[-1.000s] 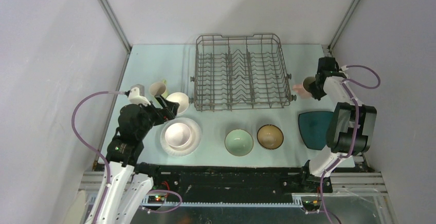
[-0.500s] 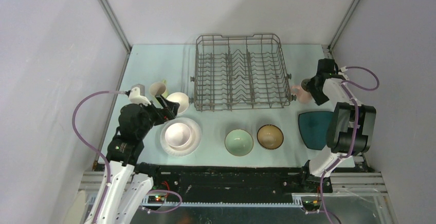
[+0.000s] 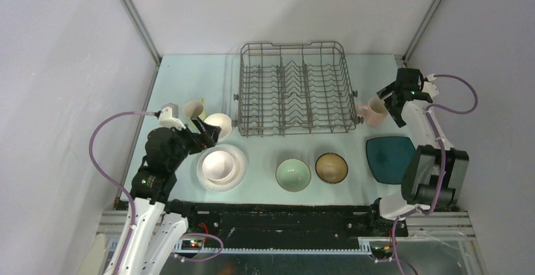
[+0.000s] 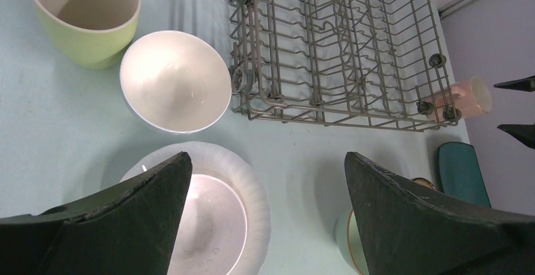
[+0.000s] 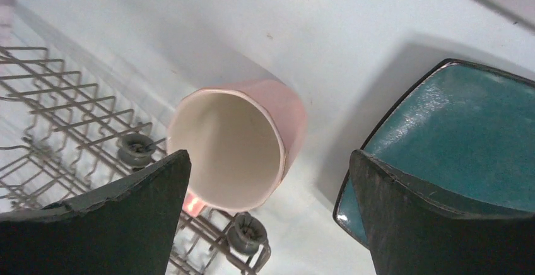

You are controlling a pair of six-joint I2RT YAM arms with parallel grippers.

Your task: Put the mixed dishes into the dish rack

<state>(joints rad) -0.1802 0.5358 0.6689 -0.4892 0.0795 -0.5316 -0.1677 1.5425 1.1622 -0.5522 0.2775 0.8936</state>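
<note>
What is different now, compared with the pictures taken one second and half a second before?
The right claw, which was at the pink ceramic mug beside the dark grey wire dish rack, rose a little and now stands open, clear of the mug. The mug lies about where it was. The left claw and everything else stayed as they were.

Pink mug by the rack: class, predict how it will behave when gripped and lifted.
The pink mug looks glazed and rigid, so probably slippery in a grip and breakable if dropped. Its round wall suggests it could roll if tipped.
</note>
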